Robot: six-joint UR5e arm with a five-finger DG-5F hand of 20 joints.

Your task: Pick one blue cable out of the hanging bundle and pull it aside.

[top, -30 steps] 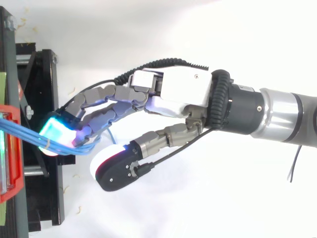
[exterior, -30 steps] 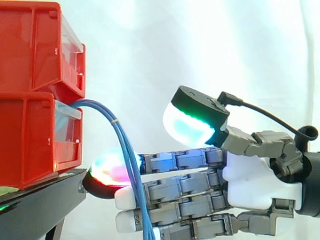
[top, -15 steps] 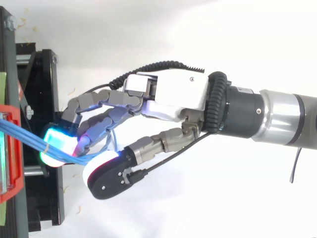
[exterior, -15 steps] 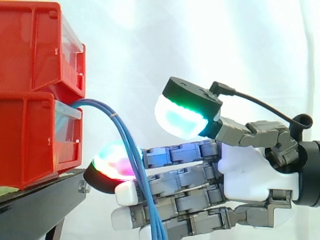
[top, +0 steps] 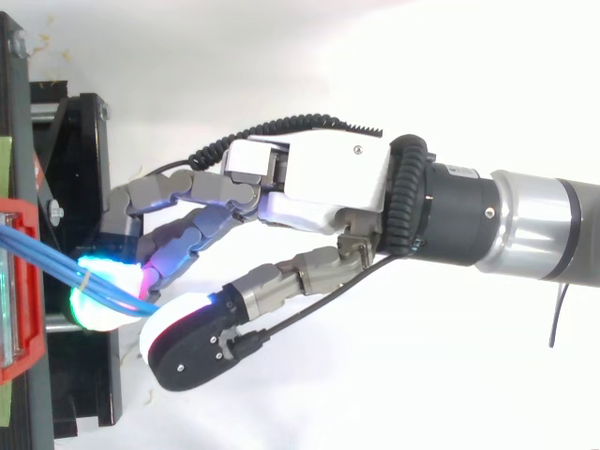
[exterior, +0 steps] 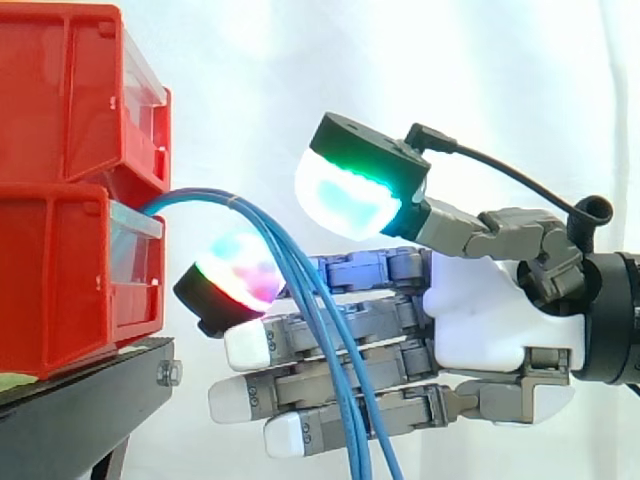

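Observation:
A bundle of thin blue cables comes out of the lower red bin, arcs over and hangs down. It crosses in front of my hand's straight fingers. My hand reaches in level from the right, with one glowing fingertip just behind the cables and the thumb pad raised above them, apart from them. From above, the cables run from the bin over that glowing fingertip toward the thumb. The hand is open; no cable is pinched.
Two red bins are stacked at the left, the upper one on the lower, on a black stand. Seen from above, the stand lies along the left edge. A white curtain is behind.
My hand has risen and its fingers have come up behind the bundle. The cables are pushed out to the right and fanned apart. The thumb has moved up and left.

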